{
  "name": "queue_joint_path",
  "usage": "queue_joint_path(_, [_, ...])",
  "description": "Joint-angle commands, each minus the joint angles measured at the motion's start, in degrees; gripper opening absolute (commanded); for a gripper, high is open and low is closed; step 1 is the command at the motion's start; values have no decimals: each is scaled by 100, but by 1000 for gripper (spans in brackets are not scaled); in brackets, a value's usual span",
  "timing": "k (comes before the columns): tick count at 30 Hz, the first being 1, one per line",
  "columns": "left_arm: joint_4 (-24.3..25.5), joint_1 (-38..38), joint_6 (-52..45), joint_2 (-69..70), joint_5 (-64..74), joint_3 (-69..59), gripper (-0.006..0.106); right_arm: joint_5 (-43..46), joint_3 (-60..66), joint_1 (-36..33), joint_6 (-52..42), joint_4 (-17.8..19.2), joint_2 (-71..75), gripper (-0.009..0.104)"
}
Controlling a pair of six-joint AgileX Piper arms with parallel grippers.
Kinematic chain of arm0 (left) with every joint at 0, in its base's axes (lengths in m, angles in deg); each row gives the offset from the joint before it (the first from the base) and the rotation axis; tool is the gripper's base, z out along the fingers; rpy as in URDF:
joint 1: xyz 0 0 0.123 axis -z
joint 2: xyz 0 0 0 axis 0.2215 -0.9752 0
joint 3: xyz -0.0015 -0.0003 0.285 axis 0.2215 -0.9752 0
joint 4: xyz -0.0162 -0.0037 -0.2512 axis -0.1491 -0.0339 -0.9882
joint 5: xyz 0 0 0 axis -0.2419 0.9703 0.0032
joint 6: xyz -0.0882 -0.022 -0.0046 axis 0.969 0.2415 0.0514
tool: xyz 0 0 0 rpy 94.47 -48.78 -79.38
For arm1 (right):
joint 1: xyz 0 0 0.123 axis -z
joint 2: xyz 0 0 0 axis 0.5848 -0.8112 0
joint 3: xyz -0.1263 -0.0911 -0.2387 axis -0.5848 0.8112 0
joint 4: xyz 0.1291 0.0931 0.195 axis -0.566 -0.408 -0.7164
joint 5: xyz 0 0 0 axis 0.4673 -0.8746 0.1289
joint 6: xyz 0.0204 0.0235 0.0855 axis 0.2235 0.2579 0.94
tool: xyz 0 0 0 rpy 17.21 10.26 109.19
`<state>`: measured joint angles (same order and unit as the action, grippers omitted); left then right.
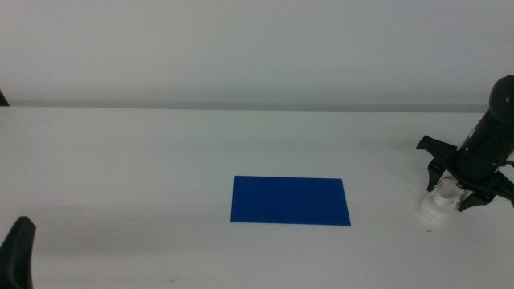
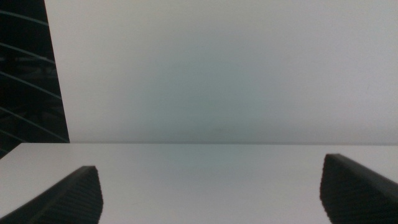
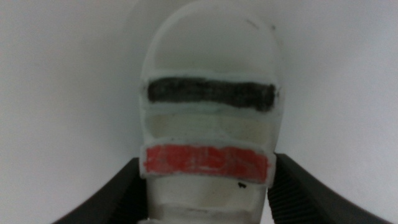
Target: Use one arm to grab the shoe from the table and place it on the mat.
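The shoe (image 1: 438, 205) lies on the table (image 1: 120, 160) by its right edge, well apart from the mat (image 1: 291, 201) at mid-table. Your right gripper (image 1: 458, 195) straddles it, jaws apart, one each side near the red strap. Close squarely on both sides before lifting. Left gripper (image 1: 18, 250) waits, spread wide, at the near-left corner.

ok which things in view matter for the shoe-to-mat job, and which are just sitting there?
Part of the job:
- shoe, on the table at the right, between the jaws of the right claw
- blue mat, mid-table, nothing on it
- right claw, down around the shoe

Not in play:
- left claw, open, waiting at the table's near left edge
- bare wall behind
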<state>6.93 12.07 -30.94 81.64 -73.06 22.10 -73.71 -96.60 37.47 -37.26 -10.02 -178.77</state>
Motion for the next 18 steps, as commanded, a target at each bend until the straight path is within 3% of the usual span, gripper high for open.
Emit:
queue_joint_path(1, [-12, 14, 33, 235, -66, -244, 94, -370, -111, -39, -17, 23, -9, -2])
queue_joint_path(7, [-12, 14, 33, 235, -66, -244, 94, -1206, -805, -539, -16, 134, 108, -2])
queue_joint_path(18, [-12, 14, 33, 235, -66, -244, 94, -1973, -2564, -2503, 1041, 371, -591, -2])
